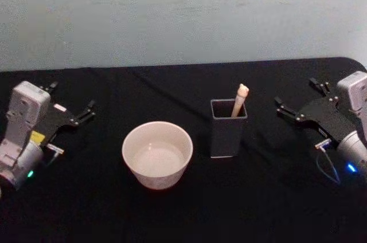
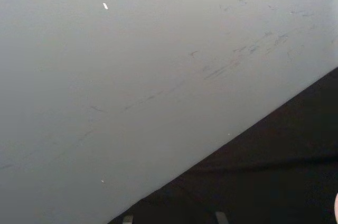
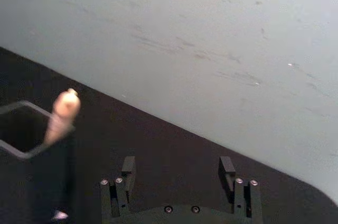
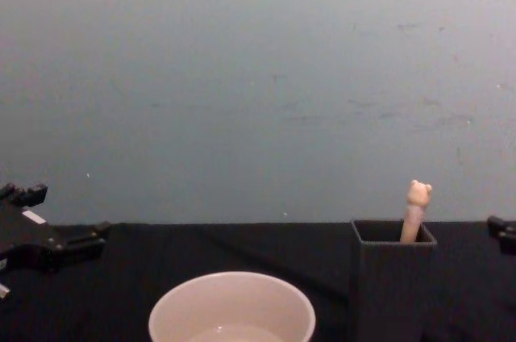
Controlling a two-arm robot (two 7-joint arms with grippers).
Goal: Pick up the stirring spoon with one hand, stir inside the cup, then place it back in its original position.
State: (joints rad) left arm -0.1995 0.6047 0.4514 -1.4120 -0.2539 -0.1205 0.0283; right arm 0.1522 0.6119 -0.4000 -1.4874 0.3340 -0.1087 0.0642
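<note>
Spoon [image 1: 240, 98] is seen standing in the dark grey holder [image 1: 227, 134], right of centre in the head view. Its handle is leaned toward the holder's back right corner, with the bear-head knob above the rim and the bowl end hidden inside. Cream cup [image 1: 157, 154] is set lower centre, just left of the holder and not touching it, on the black tabletop [image 1: 172, 85].

Left claw [image 1: 73, 97] is found at the left edge of the frame, spread wide with nothing gripped, well apart from the cup. Right claw [image 1: 295, 91] is found at the right edge, also spread wide and empty, near the holder but clear of it.

In the right wrist view, the right claw's fingers [image 3: 128, 170] are seen wide apart at bottom centre, with the spoon's knob at middle left. A grey wall [image 1: 172, 14] is seen behind the tabletop.
</note>
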